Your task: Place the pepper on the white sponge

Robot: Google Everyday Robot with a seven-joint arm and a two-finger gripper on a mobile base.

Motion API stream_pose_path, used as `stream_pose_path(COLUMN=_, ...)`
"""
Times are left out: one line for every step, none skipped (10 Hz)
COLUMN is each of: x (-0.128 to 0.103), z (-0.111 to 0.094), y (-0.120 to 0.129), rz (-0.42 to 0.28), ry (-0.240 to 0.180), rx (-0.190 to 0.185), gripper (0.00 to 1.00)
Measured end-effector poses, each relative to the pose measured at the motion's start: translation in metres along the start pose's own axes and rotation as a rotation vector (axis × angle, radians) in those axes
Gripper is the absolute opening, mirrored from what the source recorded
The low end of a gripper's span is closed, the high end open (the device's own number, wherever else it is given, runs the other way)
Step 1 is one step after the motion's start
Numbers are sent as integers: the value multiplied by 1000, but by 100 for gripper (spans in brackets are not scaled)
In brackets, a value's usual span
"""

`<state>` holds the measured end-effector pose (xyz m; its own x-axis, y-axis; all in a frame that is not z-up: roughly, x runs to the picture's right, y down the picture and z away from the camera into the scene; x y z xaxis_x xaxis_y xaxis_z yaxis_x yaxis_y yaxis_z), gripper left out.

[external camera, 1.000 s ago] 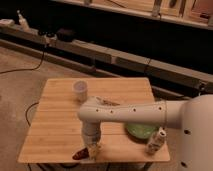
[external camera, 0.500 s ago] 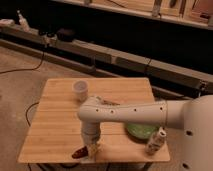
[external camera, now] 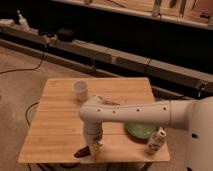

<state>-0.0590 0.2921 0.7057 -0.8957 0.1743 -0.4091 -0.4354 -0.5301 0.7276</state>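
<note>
A single camera looks down from above the robot's shoulder over the worktop, with the hand at its near edge.

Dim warm light, tool at table front

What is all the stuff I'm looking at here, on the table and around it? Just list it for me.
table: one, light wood, centre of the camera view.
cup: one, translucent pale, upright near the table's far edge.
pepper: one, dark red, at the table's near edge, just left of the hand.
plate: one, green, right part of the table, partly behind the arm.
bottle: one, white patterned, near right corner of the table.
cable: one, dark, on the floor to the left.
shelving: long, dark, across the background.
arm: one, white, reaching in from the right.
hand: one, pointing down at the table's near edge beside the pepper.
</note>
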Motion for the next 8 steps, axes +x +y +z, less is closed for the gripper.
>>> stream_pose_path(x=-2, z=-2, y=-1, rz=9, ry=-8, rx=-6, gripper=79)
stream_pose_path(x=-3, z=-1, y=-1, rz=15, ry=-8, rx=-10, gripper=80)
stream_pose_path(x=-2, z=1, y=2, rz=15, ry=0, rx=-16, gripper=80)
stream_pose_path(x=1, z=4, y=9, rz=15, ry=17, rx=-35, gripper=80)
stream_pose_path(x=4, z=6, y=16, rz=13, ry=31, rx=-52, gripper=80)
stream_pose_path(x=6, z=9, y=23, rz=9, ry=41, rx=-66, gripper=80)
stream_pose_path(x=7, z=9, y=28, rz=9, ry=46, rx=-81, gripper=80)
stream_pose_path(x=5, z=7, y=31, rz=9, ry=38, rx=-94, gripper=80)
